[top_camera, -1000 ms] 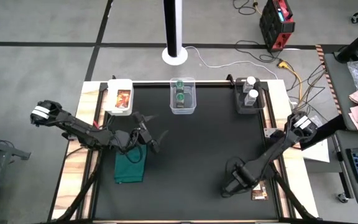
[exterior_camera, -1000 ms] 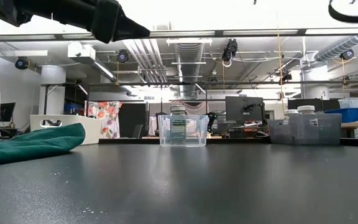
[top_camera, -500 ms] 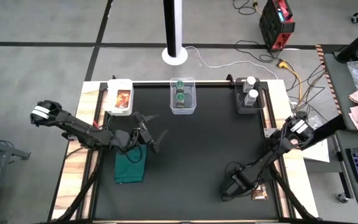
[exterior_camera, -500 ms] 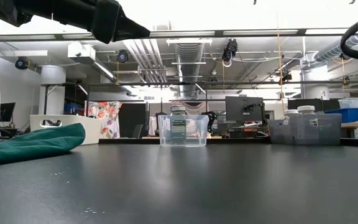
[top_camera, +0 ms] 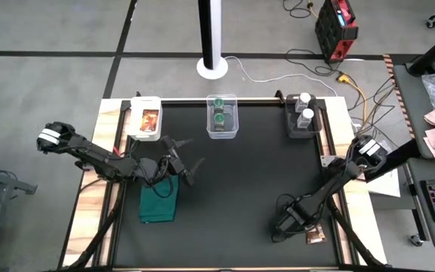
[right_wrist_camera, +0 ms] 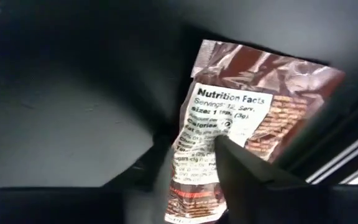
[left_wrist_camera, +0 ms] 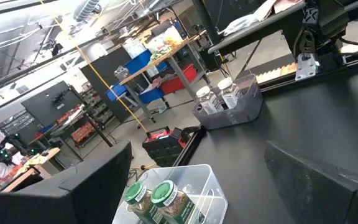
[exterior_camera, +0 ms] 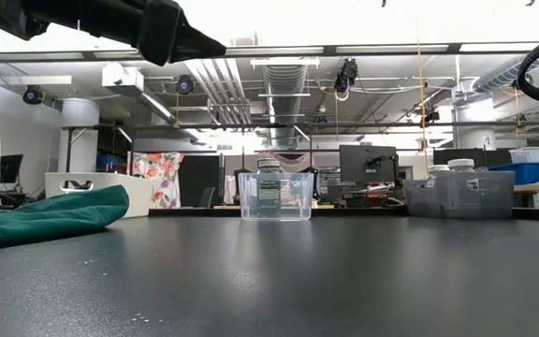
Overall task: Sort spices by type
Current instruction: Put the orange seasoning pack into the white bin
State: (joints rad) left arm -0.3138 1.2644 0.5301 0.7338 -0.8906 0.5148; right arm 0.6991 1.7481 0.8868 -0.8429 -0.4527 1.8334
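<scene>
An orange-brown spice packet (right_wrist_camera: 241,106) lies label up on the black mat near the table's near right corner (top_camera: 315,237). My right gripper (right_wrist_camera: 190,142) slants down onto it and is still partly open around its near end (top_camera: 297,229). My left gripper (top_camera: 191,168) hovers open above the green cloth (top_camera: 158,200), touching nothing. Another packet lies in the white tray (top_camera: 136,128) at the far left. Two green-lidded jars (left_wrist_camera: 157,199) stand in the clear box (top_camera: 232,130). Two white-lidded jars (left_wrist_camera: 219,93) stand in the grey bin (top_camera: 291,128). My right gripper has the packet's end nearest to it (right_wrist_camera: 194,168) between its two fingers, one finger (right_wrist_camera: 247,168) lying over the label side. The fingers come slanting down from above. The rest of the packet lies on the mat.
The three containers stand in a row along the mat's far edge. The green cloth lies at the near left, under my left arm. The mat's middle (top_camera: 240,181) is bare. The table's metal frame rail (top_camera: 338,227) runs right beside the packet.
My right gripper has sunk toward the packet at the near right corner. My left arm has kept still.
</scene>
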